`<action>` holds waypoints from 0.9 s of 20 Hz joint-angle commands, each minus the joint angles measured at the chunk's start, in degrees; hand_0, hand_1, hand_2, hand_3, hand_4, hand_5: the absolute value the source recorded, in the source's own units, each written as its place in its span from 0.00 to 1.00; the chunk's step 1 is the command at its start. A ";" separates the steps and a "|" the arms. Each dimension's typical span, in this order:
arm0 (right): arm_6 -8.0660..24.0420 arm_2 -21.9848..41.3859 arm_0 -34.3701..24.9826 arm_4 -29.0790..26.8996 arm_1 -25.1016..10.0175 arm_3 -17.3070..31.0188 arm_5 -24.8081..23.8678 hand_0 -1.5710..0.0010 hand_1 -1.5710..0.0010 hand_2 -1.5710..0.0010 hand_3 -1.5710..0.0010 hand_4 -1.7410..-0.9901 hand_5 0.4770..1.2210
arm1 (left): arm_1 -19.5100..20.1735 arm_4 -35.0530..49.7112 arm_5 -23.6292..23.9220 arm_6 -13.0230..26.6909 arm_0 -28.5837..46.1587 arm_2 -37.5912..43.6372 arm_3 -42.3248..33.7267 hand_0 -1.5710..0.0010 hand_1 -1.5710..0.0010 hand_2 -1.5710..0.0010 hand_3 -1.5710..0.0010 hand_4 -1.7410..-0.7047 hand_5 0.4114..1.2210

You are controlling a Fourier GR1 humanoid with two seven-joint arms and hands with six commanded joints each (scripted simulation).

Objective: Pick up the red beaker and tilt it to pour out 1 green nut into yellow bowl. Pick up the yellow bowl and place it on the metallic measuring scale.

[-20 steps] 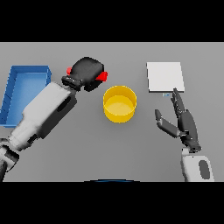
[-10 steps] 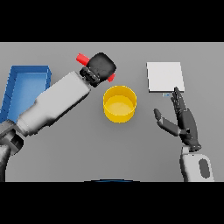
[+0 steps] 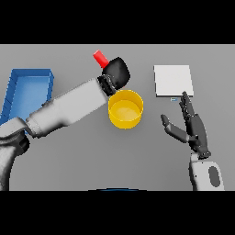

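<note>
My left hand (image 3: 117,72) is shut on the red beaker (image 3: 100,58), of which only one red end pokes out up and to the left of the hand. The hand hangs just above the far rim of the yellow bowl (image 3: 125,109), which stands mid-table and looks empty inside. The metallic measuring scale (image 3: 173,80), a pale square plate, lies at the back right. My right hand (image 3: 193,128) is open, fingers straight and pointing away from me, right of the bowl and just in front of the scale. No green nut is visible.
A blue tray (image 3: 28,94) stands at the left side of the table, partly behind my left forearm (image 3: 69,108).
My left hand has carried the beaker rightward, from left of the bowl to over its far rim, and the beaker's red end now points up-left. The right hand barely moved.
</note>
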 commanded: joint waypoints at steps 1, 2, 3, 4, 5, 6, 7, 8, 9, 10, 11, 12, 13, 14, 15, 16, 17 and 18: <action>0.11 0.18 -0.36 0.45 0.25 0.06 -0.44 1.00 1.00 1.00 1.00 0.61 0.17 | -0.30 -1.00 -0.48 -0.82 -1.21 -1.71 0.50 0.00 0.00 0.00 0.02 0.00 1.00; -0.10 -0.11 -0.24 0.02 -0.05 0.06 -0.10 1.00 1.00 1.00 1.00 0.61 0.17 | -0.70 -1.47 -1.26 -1.85 -2.01 -3.23 0.78 0.00 0.00 0.00 0.01 0.00 1.00; 0.29 0.13 -0.08 0.23 -0.04 -0.48 -0.18 1.00 1.00 1.00 1.00 0.60 0.18 | -1.05 -1.68 -2.10 -3.12 -3.00 -4.43 1.16 0.00 0.00 0.00 0.01 0.00 1.00; 0.28 0.24 0.13 0.73 -0.12 -0.62 -0.48 1.00 1.00 1.00 1.00 0.60 0.17 | -1.71 -1.97 -2.31 -2.62 -2.94 -5.44 1.85 0.00 0.00 0.00 0.01 0.00 1.00; 0.26 0.07 0.22 0.90 -0.05 -0.20 -0.80 1.00 1.00 1.00 1.00 0.60 0.17 | -1.73 -1.86 -3.48 -2.65 -3.72 -6.00 1.76 0.00 0.00 0.00 0.01 0.00 1.00; 0.43 0.28 -0.10 1.23 -0.02 -0.17 -0.88 1.00 1.00 1.00 1.00 0.61 0.17 | -1.91 -1.81 -3.68 -3.06 -4.35 -6.64 1.62 0.00 0.00 0.00 0.01 0.00 1.00; -0.09 0.22 0.27 1.39 0.07 0.14 -1.07 1.00 1.00 1.00 1.00 0.61 0.17 | -1.62 -1.91 -3.96 -3.35 -4.90 -7.40 1.77 0.00 0.00 0.00 0.00 0.00 1.00; -0.53 0.46 0.12 1.91 0.09 0.51 -1.17 1.00 1.00 1.00 1.00 0.61 0.17 | -2.23 -2.17 -4.40 -2.85 -5.03 -8.41 1.91 0.00 0.00 0.00 0.00 0.00 1.00; -1.17 0.34 0.22 2.07 -0.22 0.66 -1.15 1.00 1.00 1.00 1.00 0.62 0.16 | -2.30 -2.44 -4.32 -2.81 -5.43 -9.28 2.20 0.00 0.00 0.00 0.00 0.00 1.00; -1.10 0.22 0.24 1.86 -0.11 0.42 -1.28 1.00 1.00 1.00 1.00 0.62 0.15 | -2.41 -2.89 -3.77 -3.07 -6.34 -10.17 3.30 0.00 0.00 0.00 0.00 0.00 1.00; -1.13 -0.01 0.39 1.43 -0.34 0.29 -0.97 1.00 1.00 1.00 1.00 0.63 0.15 | -2.45 -2.64 -4.48 -3.26 -6.68 -10.71 2.74 0.00 0.00 0.00 0.00 0.00 1.00; -0.65 -0.11 -0.27 1.74 -0.27 0.88 -1.37 1.00 1.00 1.00 1.00 0.63 0.15 | -2.44 -2.66 -4.54 -4.00 -7.26 -11.47 3.13 0.00 0.00 0.00 0.00 0.00 1.00; -0.38 -0.12 -0.48 1.99 -0.48 0.86 -1.49 1.00 1.00 1.00 1.00 0.64 0.15 | -2.29 -2.52 -4.47 -4.06 -7.55 -11.93 3.25 0.00 0.00 0.00 0.00 0.00 1.00; -0.24 0.22 -0.60 2.12 -0.09 0.91 -1.53 1.00 1.00 1.00 1.00 0.66 0.15 | -2.35 -2.51 -4.41 -3.08 -7.67 -12.25 3.45 0.00 0.00 0.00 0.00 0.00 1.00; 0.28 0.04 -0.57 2.20 -0.24 0.73 -1.73 1.00 1.00 1.00 1.00 0.67 0.14 | -2.49 -2.49 -4.77 -2.99 -8.33 -12.68 2.89 0.00 0.00 0.00 0.00 0.00 1.00; -0.03 0.02 -0.40 2.20 -0.32 0.32 -1.79 1.00 1.00 1.00 1.00 0.67 0.14 | -2.07 -2.19 -4.06 -3.53 -9.13 -12.65 3.13 0.00 0.00 0.00 0.00 0.00 1.00; -0.25 -0.04 -0.63 1.63 -0.28 0.13 -1.39 1.00 1.00 1.00 1.00 0.68 0.15 | -2.01 -1.97 -3.89 -3.10 -10.21 -12.40 3.58 0.00 0.00 0.00 0.00 0.00 1.00; 0.02 0.32 -0.87 1.95 -0.20 0.01 -1.39 1.00 1.00 1.00 1.00 0.69 0.15 | -1.49 -1.72 -3.80 -2.67 -10.98 -12.26 3.79 0.00 0.00 0.00 0.00 0.00 0.96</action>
